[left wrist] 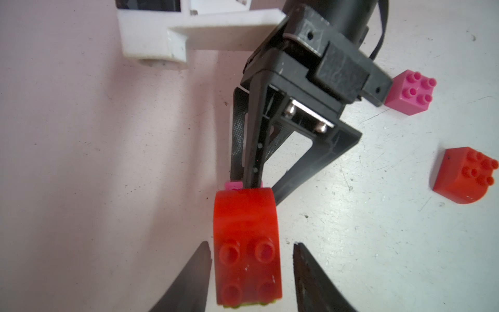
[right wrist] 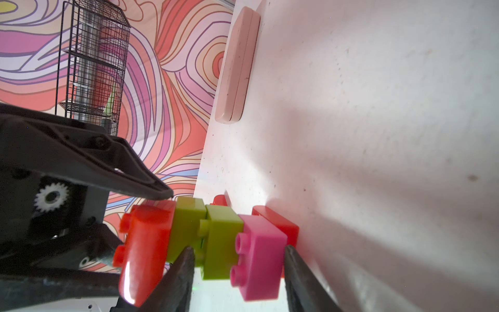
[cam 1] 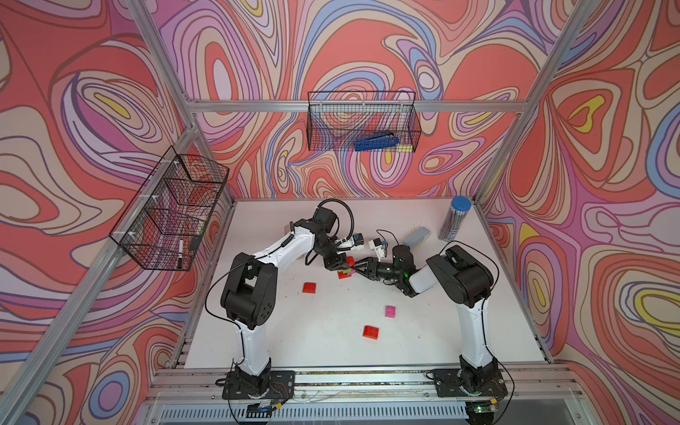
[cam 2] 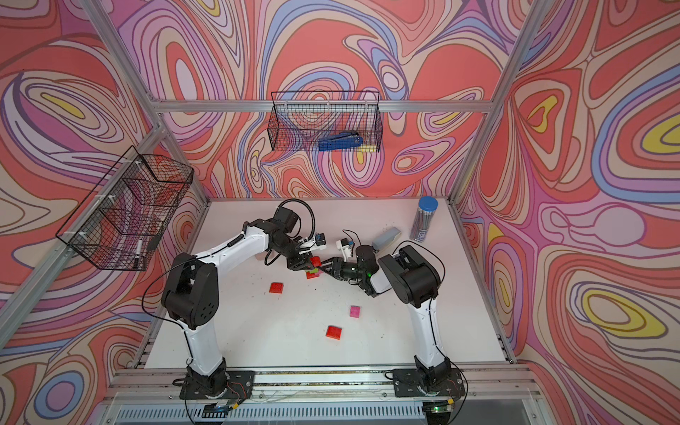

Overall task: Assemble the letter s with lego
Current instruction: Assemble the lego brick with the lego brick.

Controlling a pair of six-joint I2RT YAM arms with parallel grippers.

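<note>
No legible txt; label on pencil tube [cam 1: 453, 224] too small.

Your right gripper [right wrist: 239, 250] straddled the lego stack [right wrist: 216, 237] across a lime green brick [right wrist: 221, 243] and a pink brick [right wrist: 259, 259], its red base brick [right wrist: 280, 221] on the tabletop [right wrist: 378, 135]. Your left gripper [right wrist: 140, 224] touched the far red brick [right wrist: 145, 248]. A pink case [right wrist: 237, 67] lay beyond.

Top views: mounted high at the front, tilted down over the whole table [cam 1: 294, 342] (framing nearly identical). Left wrist: close, looking down. Right wrist: close, level with the tabletop, sideways. Both wrists share the brick stack [left wrist: 247, 251], lower centre.
</note>
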